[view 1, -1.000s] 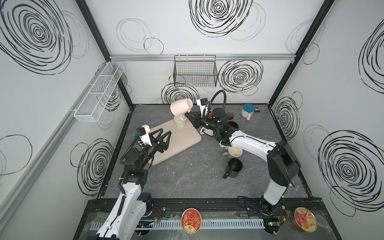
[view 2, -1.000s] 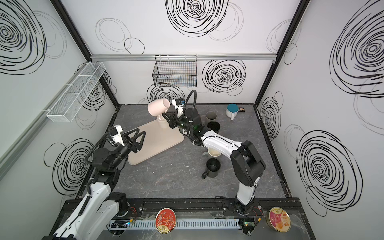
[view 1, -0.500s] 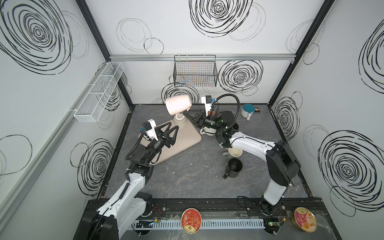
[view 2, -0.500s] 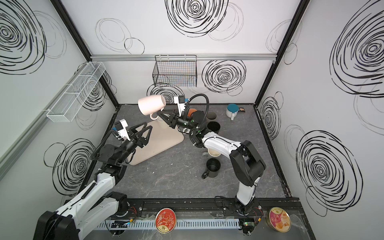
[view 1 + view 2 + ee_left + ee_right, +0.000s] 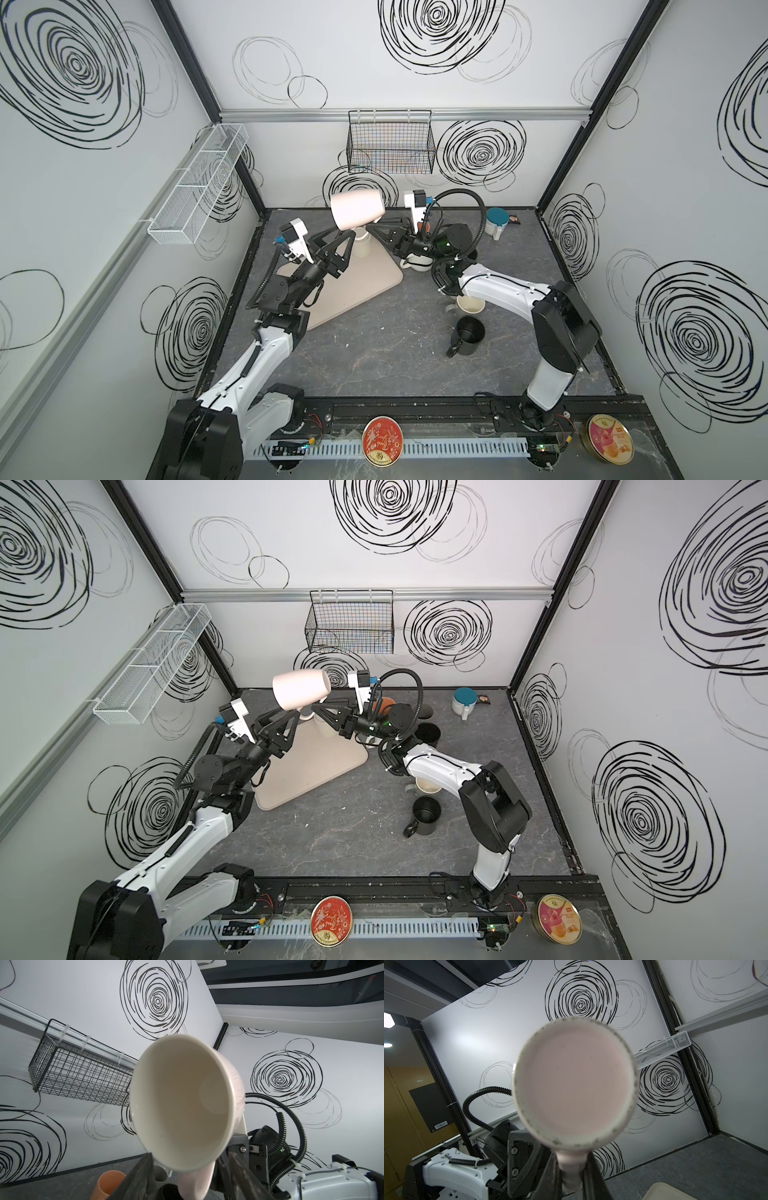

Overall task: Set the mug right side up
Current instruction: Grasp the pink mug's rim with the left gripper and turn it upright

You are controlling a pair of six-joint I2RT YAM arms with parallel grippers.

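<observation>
1. Aloft beyond the 12 o'clock edge of the beige mat (image 5: 361,286), the pink mug (image 5: 356,210) lies on its side in both top views, clear of the bench (image 5: 395,365), mouth toward 9 o'clock.
2. Right jaws are clamped on the mug's handle (image 5: 571,1159), its base facing that wrist camera.
3. Left jaws stand apart just under the rim; contact cannot be told.
4. A black mug (image 5: 468,332) stands upright at 4 o'clock on the bench.

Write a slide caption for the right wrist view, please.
Right pincer holds the pink mug by its handle, base toward the camera.
</observation>
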